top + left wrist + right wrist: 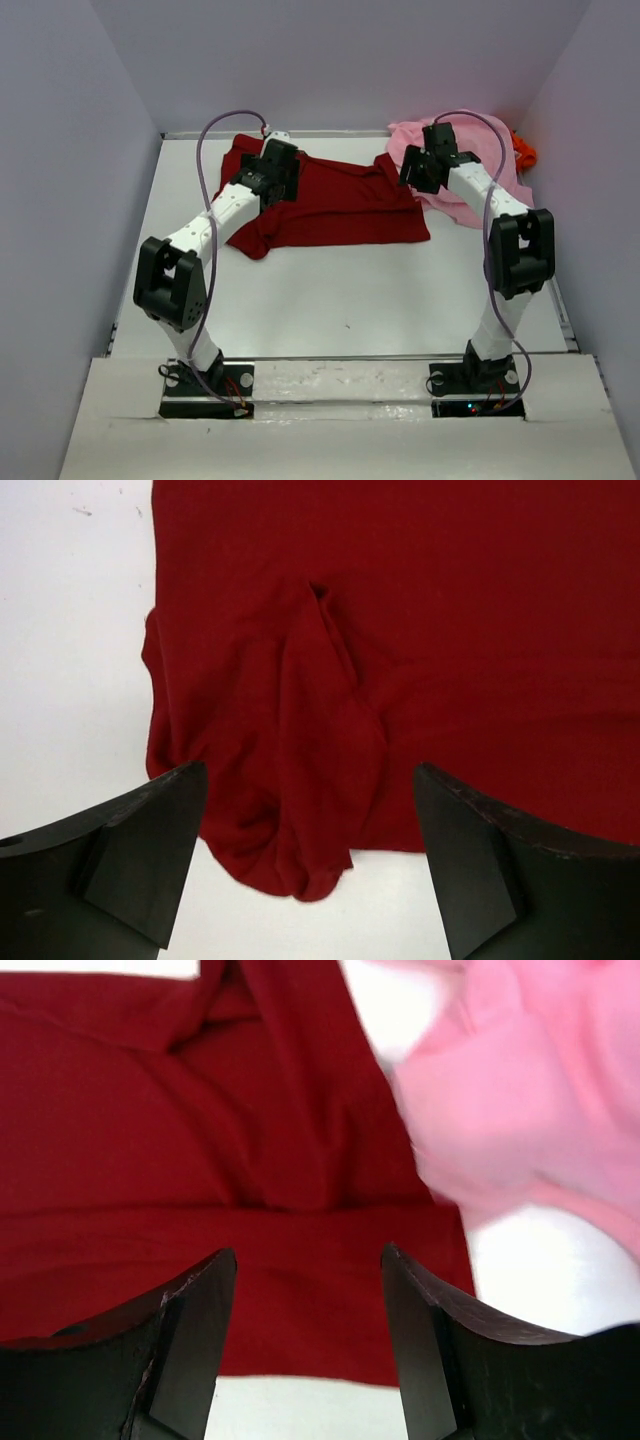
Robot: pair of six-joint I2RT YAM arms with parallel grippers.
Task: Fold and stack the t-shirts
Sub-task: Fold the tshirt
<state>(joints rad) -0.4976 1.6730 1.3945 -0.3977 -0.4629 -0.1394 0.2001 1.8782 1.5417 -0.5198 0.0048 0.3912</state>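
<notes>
Overhead, the dark red t-shirt (pixel 330 205) lay spread but rumpled across the far worktop (pixel 350 300). The light pink t-shirt (pixel 455 208) was heaped against its right edge, with the orange t-shirt (pixel 524 152) behind. The left claw (pixel 308 770) and right claw (pixel 308 1253) each hovered open and empty over opposite ends of the red cloth, presumably positioned for a fold.

No readable text, labels, brands or numbers anywhere.
</notes>
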